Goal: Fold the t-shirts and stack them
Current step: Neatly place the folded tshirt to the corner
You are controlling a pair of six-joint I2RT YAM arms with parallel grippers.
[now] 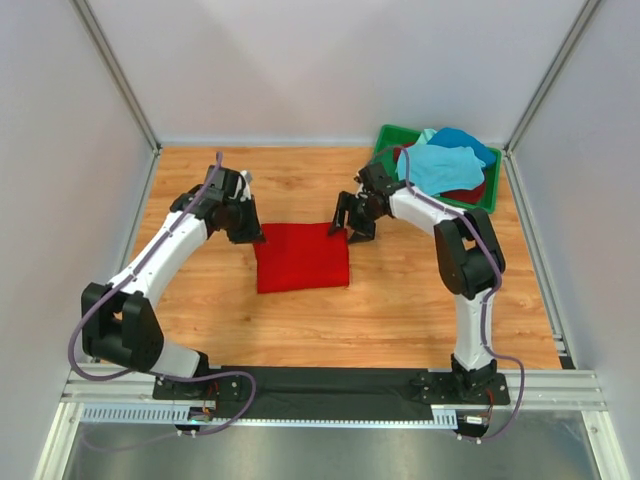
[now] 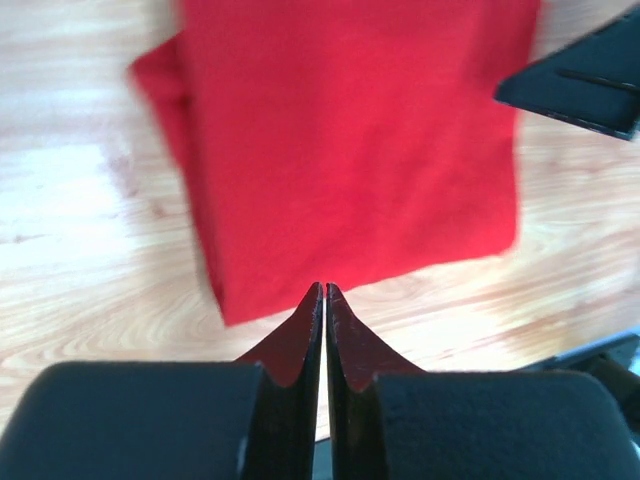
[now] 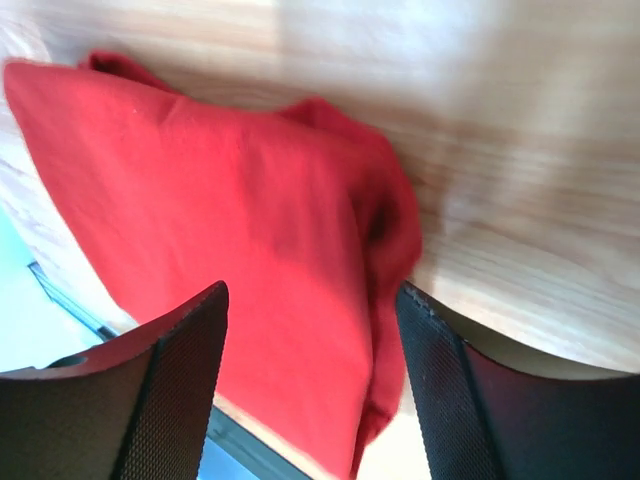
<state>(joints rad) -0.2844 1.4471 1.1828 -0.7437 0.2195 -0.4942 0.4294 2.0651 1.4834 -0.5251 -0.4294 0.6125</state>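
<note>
The bright red t-shirt (image 1: 301,256) lies folded into a rough square on the wooden table (image 1: 300,320) at mid-table. It also shows in the left wrist view (image 2: 350,140) and the right wrist view (image 3: 230,250). My left gripper (image 1: 252,232) hovers just off its far left corner, jaws shut and empty (image 2: 325,290). My right gripper (image 1: 352,222) is open above the shirt's far right corner (image 3: 312,310), holding nothing. Light turquoise (image 1: 440,165), blue (image 1: 465,142) and dark red (image 1: 462,195) t-shirts lie piled in the bin.
A green plastic bin (image 1: 388,138) stands at the far right corner of the table. White walls with metal posts close in the table on three sides. The arm bases sit on a black rail (image 1: 330,385) at the near edge.
</note>
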